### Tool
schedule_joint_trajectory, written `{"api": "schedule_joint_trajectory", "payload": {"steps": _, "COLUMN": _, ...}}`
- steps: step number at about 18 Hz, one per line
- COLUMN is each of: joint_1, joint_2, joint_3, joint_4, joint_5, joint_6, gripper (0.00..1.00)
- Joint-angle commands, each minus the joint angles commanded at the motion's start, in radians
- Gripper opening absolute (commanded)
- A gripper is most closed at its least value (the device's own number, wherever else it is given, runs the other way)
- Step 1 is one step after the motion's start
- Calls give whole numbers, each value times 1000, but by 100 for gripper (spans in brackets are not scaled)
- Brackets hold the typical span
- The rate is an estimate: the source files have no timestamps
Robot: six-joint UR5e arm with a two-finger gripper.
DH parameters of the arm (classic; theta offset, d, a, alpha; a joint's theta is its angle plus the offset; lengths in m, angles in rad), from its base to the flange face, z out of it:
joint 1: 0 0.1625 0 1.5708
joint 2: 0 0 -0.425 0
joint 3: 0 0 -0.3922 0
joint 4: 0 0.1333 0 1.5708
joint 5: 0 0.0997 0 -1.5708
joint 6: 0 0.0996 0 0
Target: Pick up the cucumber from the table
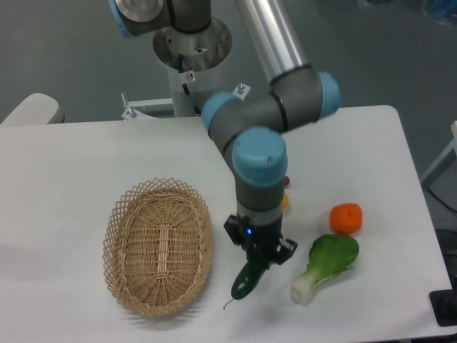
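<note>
end effector hides the cucumber top; grip contact unclear.

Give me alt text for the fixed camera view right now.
The gripper is shut on the dark green cucumber, which hangs tilted above the white table. A wicker basket sits to its left in the image; bok choy and an orange fruit lie to its right.
</note>
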State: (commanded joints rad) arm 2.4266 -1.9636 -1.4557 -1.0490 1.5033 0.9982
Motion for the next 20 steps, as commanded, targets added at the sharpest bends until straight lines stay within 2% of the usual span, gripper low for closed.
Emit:
{"api": "schedule_joint_trajectory", "payload": {"steps": 2, "joint_1": 52, "joint_2": 35, "joint_3": -3, "joint_4": -55, "joint_5": -2, "joint_6": 98, "gripper": 21}}
{"api": "schedule_joint_trajectory", "payload": {"steps": 6, "joint_1": 141, "joint_2": 71, "joint_3": 2, "joint_4": -158, "joint_5": 0, "joint_6": 261, "gripper": 21}}
{"api": "schedule_joint_trajectory", "payload": {"steps": 8, "joint_1": 176, "joint_2": 83, "joint_3": 3, "joint_4": -187, "joint_5": 2, "joint_6": 348, "gripper": 21}}
{"api": "schedule_joint_trajectory", "payload": {"steps": 15, "joint_1": 250, "joint_2": 86, "joint_3": 12, "joint_4": -187, "joint_5": 12, "joint_6": 477, "gripper": 21}}
{"api": "schedule_joint_trajectory", "payload": {"steps": 20, "joint_1": 290, "joint_2": 78, "joint_3": 14, "joint_4": -186, "joint_5": 14, "joint_6": 517, "gripper": 21}}
